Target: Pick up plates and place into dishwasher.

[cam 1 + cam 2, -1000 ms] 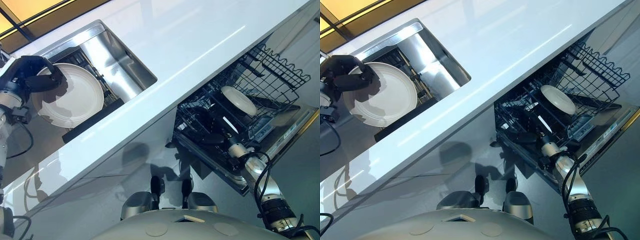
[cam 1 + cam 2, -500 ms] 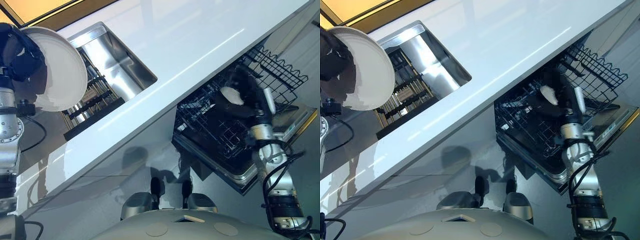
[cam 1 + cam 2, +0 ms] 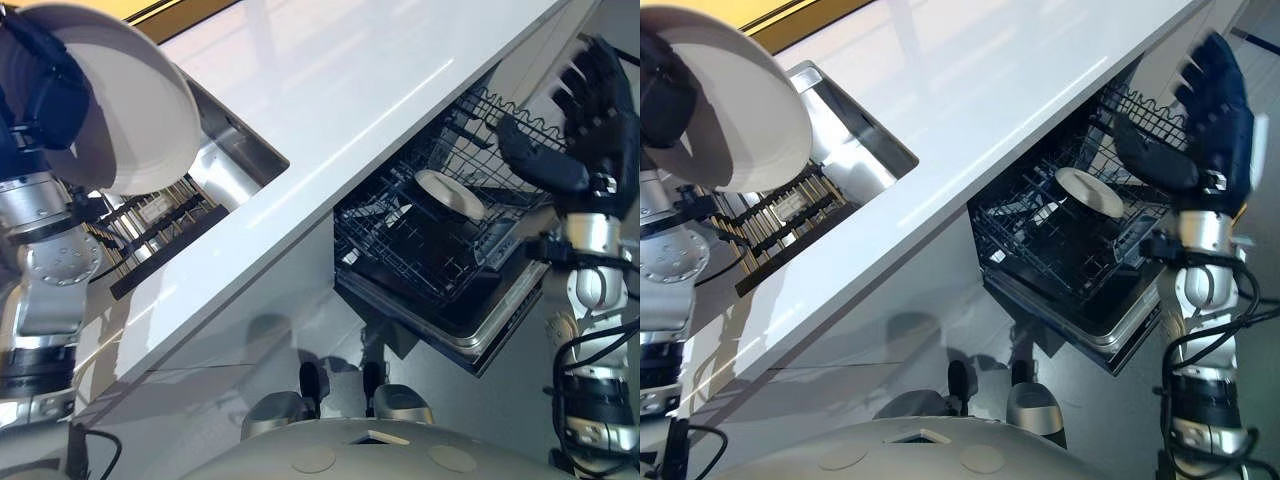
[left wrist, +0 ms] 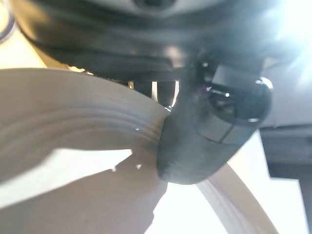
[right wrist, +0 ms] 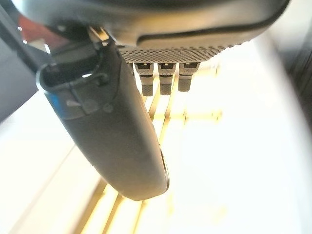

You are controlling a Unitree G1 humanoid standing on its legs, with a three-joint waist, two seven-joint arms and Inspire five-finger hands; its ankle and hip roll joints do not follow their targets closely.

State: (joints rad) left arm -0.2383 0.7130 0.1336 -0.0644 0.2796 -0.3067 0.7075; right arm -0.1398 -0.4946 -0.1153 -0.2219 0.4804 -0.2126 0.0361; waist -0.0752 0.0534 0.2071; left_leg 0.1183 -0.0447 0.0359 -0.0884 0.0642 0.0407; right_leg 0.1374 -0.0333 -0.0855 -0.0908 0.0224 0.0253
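A large white plate (image 3: 130, 110) is lifted above the sink (image 3: 235, 160) at the upper left, held on edge. My left hand (image 3: 45, 95) is shut on its rim; the left wrist view shows the thumb (image 4: 204, 131) pressed on the plate (image 4: 73, 161). The open dishwasher's dark wire rack (image 3: 420, 250) at the right holds a smaller white plate (image 3: 450, 193). My right hand (image 3: 580, 110) is raised above and to the right of the rack, fingers spread, holding nothing.
A long white counter (image 3: 340, 100) runs diagonally between the sink and the dishwasher. A dark slatted dish rack (image 3: 160, 220) sits in the sink below the lifted plate. The dishwasher door (image 3: 500, 320) hangs open below the rack.
The left hand has carried the plate up from the sink rack. The right hand has risen out of the dishwasher rack to above it. The camera has shifted.
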